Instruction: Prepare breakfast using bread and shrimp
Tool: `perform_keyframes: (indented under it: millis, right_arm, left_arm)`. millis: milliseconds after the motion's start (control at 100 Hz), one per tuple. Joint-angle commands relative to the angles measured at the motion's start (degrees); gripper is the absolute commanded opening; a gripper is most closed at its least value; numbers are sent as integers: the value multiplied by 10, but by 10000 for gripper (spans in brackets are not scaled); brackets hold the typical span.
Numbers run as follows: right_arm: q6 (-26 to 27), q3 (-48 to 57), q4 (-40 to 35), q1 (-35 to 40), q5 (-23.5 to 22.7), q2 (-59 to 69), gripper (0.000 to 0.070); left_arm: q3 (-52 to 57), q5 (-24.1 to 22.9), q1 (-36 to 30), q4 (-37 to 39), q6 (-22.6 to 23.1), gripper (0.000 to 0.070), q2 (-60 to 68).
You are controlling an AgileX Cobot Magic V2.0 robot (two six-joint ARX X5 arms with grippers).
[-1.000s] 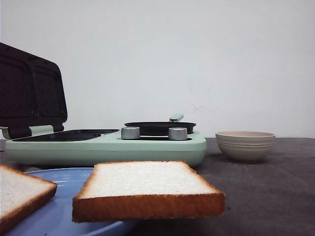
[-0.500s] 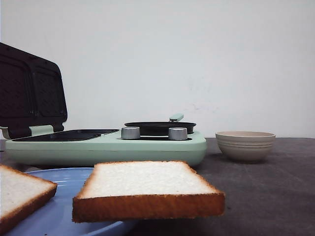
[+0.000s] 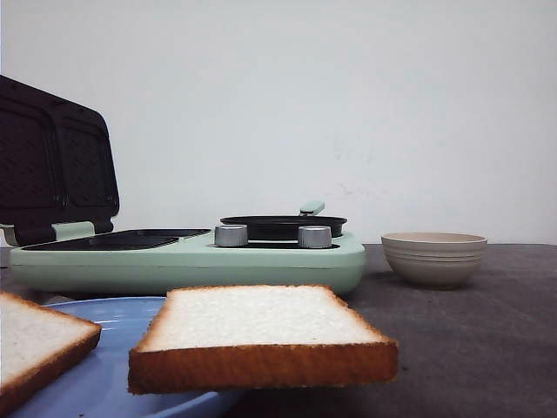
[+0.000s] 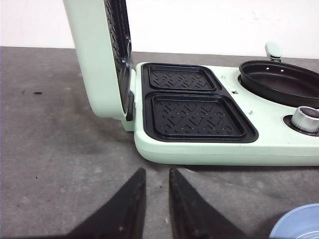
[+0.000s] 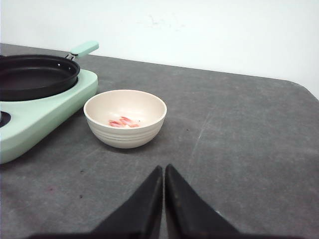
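Two slices of bread lie on a blue plate (image 3: pixel 113 366) close to the front camera, one in the middle (image 3: pixel 261 335) and one at the left edge (image 3: pixel 35 344). Several pieces of shrimp (image 5: pixel 122 122) rest in the beige bowl (image 5: pixel 124 137), right of the green sandwich maker (image 3: pixel 191 261). My left gripper (image 4: pixel 157 172) hovers over bare table in front of the maker's grill plates (image 4: pixel 197 115), slightly open and holding nothing. My right gripper (image 5: pixel 163 168) is shut and empty, a short way in front of the bowl. Neither gripper shows in the front view.
The sandwich maker's lid (image 3: pixel 52 165) stands open at the left. A black frying pan (image 4: pixel 281 82) sits on its right half behind two silver knobs (image 3: pixel 231 235). The blue plate's edge (image 4: pixel 299 224) shows beside my left gripper. Grey table stretches right of the bowl (image 3: pixel 433 258).
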Motion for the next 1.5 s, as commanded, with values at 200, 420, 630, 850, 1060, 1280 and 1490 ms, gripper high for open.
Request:
perform_keyframes:
  millis: [200, 420, 630, 850, 1060, 1280, 1490]
  right_arm:
    - [19, -2, 6, 2, -1, 1, 0]
    - [81, -2, 6, 2, 0, 1, 0]
    - [104, -2, 6, 2, 0, 1, 0]
    - [163, 1, 6, 2, -22, 1, 0]
    - [240, 40, 3, 2, -52, 1, 0]
    - [259, 166, -89, 2, -41, 25, 0]
    - [258, 311, -212, 2, -48, 144, 0]
  left_arm:
    - [-10, -1, 0, 19, 1, 0, -1]
    - [-10, -3, 0, 19, -15, 0, -1]
    - [-10, -3, 0, 7, -66, 2, -1]
    - [-4, -3, 0, -10, -183, 3, 1]
    - [18, 43, 0, 20, -291, 4, 1]
    - [103, 50, 0, -45, -275, 8, 32]
    - [239, 51, -1, -130, -248, 8, 141]
